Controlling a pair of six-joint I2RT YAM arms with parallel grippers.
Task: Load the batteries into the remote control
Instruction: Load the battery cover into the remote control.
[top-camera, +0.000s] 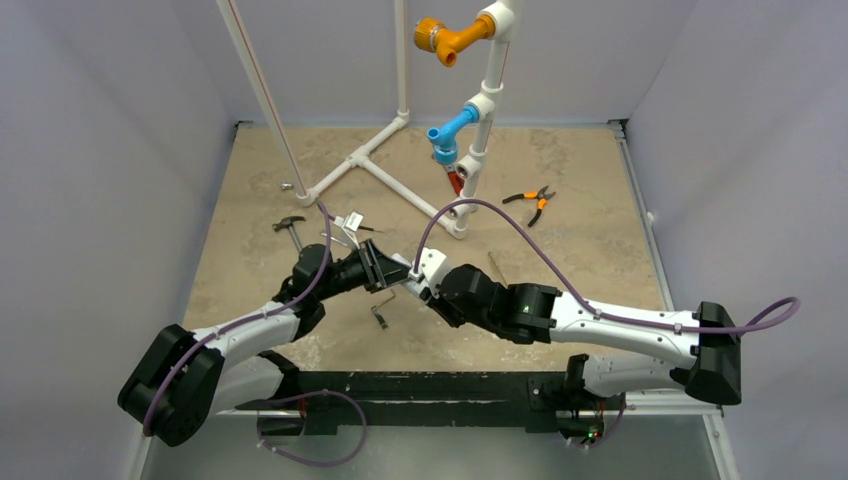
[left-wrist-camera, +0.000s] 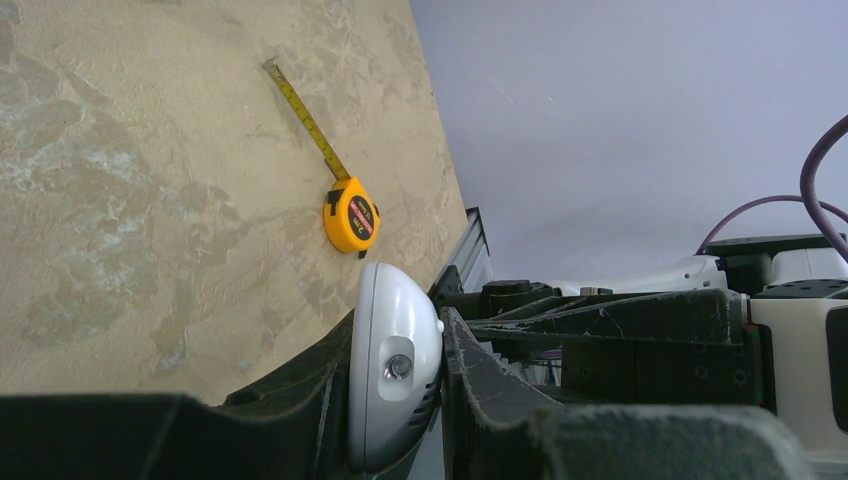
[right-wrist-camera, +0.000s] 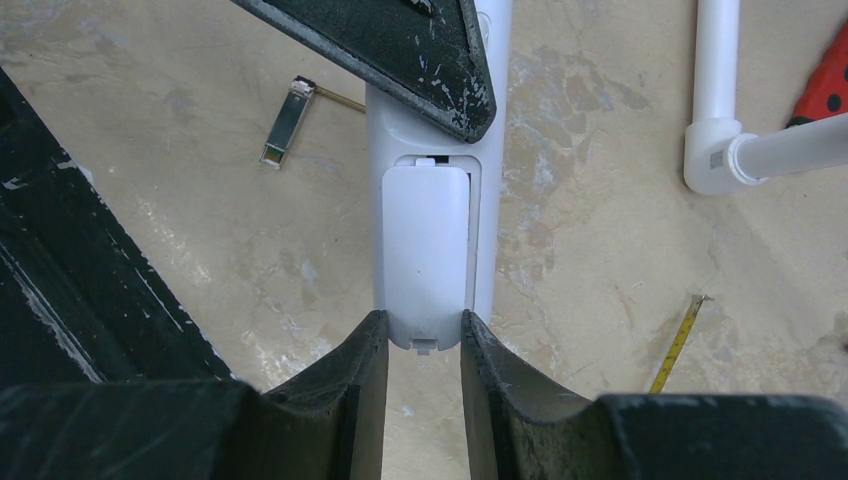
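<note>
My right gripper (right-wrist-camera: 424, 345) has its jaws set narrow, and they pinch the near end of the battery cover (right-wrist-camera: 425, 250), one finger on each long edge. The cover lies straight ahead of them, on the back of the remote control (right-wrist-camera: 487, 220). The remote's long axis runs directly away from these jaws. Past the cover, my left gripper (left-wrist-camera: 398, 325) is clamped tight across the remote's far part and holds it off the table between the two arms. Both arms are on the remote, but only the right one has the cover. I judge the next move to be a push on the cover forward along that axis, toward the left jaws. I count one remote and one cover. No batteries show in any view, so I cannot tell which arm is nearer to them. Beyond the left jaws lies one yellow tape measure (left-wrist-camera: 350, 214), and one pair of pliers (top-camera: 532, 200) sits well off.
</note>
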